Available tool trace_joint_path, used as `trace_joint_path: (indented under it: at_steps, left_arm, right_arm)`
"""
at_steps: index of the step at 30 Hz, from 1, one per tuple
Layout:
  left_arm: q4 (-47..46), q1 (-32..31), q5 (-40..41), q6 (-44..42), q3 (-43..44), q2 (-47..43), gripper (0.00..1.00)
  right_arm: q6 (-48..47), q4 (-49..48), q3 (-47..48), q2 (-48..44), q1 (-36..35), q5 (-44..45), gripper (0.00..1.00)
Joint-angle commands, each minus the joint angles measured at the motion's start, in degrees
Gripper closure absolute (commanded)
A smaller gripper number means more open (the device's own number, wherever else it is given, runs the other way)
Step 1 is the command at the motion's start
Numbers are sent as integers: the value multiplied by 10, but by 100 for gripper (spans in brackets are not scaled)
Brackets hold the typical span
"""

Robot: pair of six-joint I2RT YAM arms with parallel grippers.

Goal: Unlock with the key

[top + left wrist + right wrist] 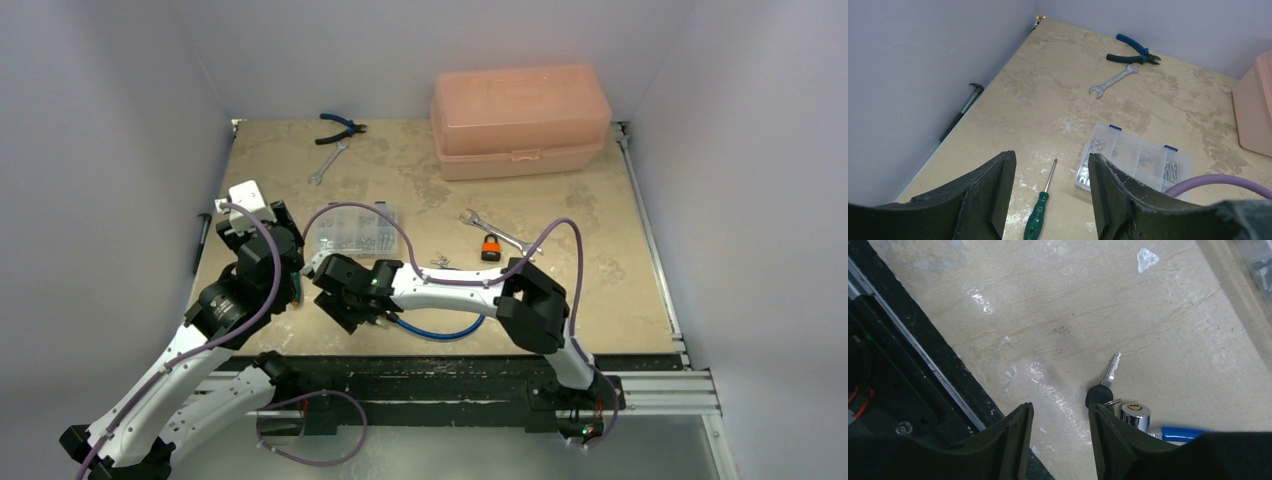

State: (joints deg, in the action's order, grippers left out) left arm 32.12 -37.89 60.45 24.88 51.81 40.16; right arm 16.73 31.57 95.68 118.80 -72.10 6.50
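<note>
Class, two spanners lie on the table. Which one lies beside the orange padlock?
The mid-table spanner, right beside the orange padlock. The other spanner lies farther back on the left, by the blue pliers.

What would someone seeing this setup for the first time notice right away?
The big salmon-pink toolbox at the far right of the table grabs the eye first, then the small orange padlock near the table's middle. In the right wrist view, the black-headed key lies flat on the table just ahead of the open right pincer, next to a silver lock cylinder.
</note>
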Motion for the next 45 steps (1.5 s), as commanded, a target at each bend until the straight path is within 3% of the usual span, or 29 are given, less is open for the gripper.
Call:
trace_joint_path:
  at_steps: [1,6,17,30,36,45]
  left_arm:
    - [-8,4,7,4,-1,-6,42]
    - [-8,4,5,3,-1,-5,42]
    - [-10,4,1,2,-1,-3,42]
    - [-9,4,1,2,-1,-1,42]
    - [-9,4,0,2,-1,-1,42]
    - [-9,4,2,2,-1,1,42]
  right_arm:
    - [-14,22,36,15,-1,15,48]
    - [-15,37,45,35,-1,34,48]
    - [-32,37,54,64,-1,49,37]
    - [-54,54,33,65,2,69,35]
    - [-102,79,34,56,19,21,28]
    - [-164,104,37,56,33,-31,32]
